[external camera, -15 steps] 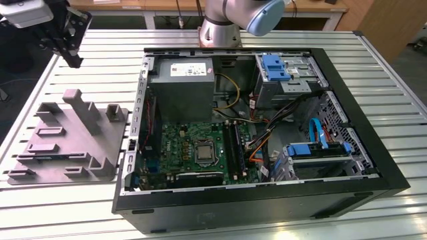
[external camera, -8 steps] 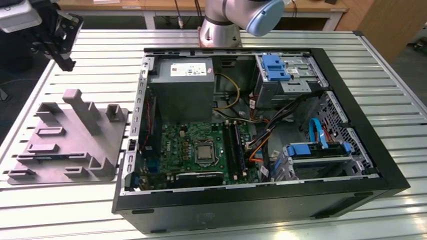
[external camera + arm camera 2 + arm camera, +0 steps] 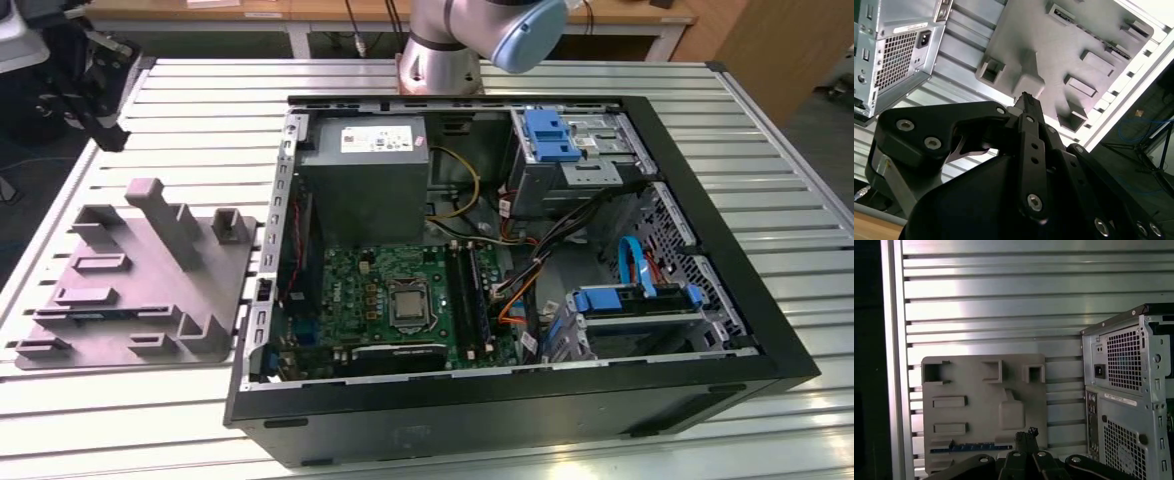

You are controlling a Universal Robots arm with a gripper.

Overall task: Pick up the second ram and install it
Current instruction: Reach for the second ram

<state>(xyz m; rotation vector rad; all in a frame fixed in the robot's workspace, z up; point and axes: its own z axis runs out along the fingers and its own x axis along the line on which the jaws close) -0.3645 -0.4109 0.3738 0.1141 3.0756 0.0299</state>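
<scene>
the second ram (image 3: 971, 446) sits in a long slot of the grey parts fixture (image 3: 984, 410). it runs along the fixture side farthest from the three raised pockets, and shows as a thin blue-green strip. the fixture rests on the slatted metal table (image 3: 200, 100), towards the table's edge on the exterior view's left. it lies just beside the rear face of the open computer case (image 3: 694, 300).

the gripper (image 3: 1026, 434) hangs well above the fixture and touches nothing. in both wrist views its jaws look pressed together with nothing between them.

judging by its shape, the module should be very light and stiff along its length. it is also thin enough to crack or flex if twisted. its faces carry small chips, and one long edge should carry the contacts. neither is a good place to bear hard.

the safest hold looks like a pinch across the thin board at mid-length, on the long edge that stands clear of the slot. held there it should hang level instead of pivoting. the smooth faces may slip if gripped near one end.

on the motherboard (image 3: 374, 290) the long black memory slots (image 3: 463, 290) lie beside the processor socket.
</scene>
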